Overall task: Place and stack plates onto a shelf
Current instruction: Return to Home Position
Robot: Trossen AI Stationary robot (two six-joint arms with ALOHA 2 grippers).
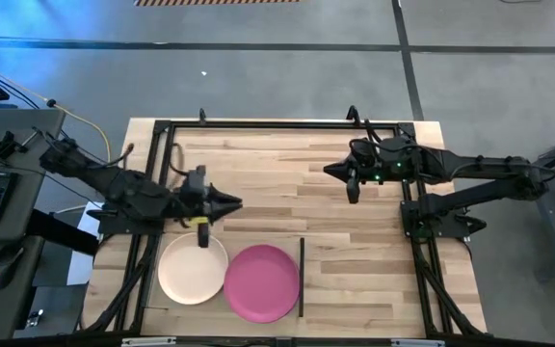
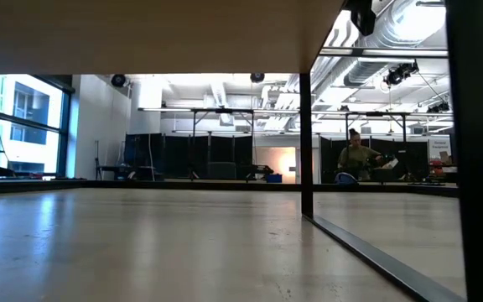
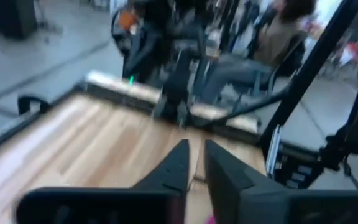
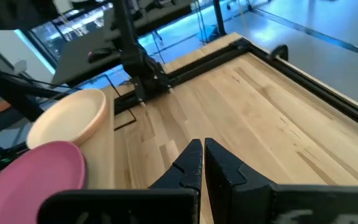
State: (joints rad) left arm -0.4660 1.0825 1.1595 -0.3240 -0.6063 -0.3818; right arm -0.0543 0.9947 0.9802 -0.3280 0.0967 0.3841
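Observation:
The cream plate [image 1: 193, 268] and the magenta plate [image 1: 261, 281] lie side by side, rims touching, on the pale shelf, whose black edge strip [image 1: 302, 278] is near the table's near edge. The right wrist view also shows the cream plate [image 4: 70, 118] and the magenta plate [image 4: 36, 174]. The tan and dark plates are out of view. My left gripper [image 1: 231, 202] hovers shut above the table just beyond the cream plate, pointing right. My right gripper [image 1: 333, 172] is shut over the table's far right part, pointing left. Neither holds anything.
The low view looks under the shelf's underside [image 2: 141, 33], past its black post [image 2: 306, 143]. A black frame [image 1: 258, 125] runs along the table's far and side edges. Bare striped tabletop [image 1: 355, 251] lies between the arms. A person sits in the room beyond [image 2: 357, 159].

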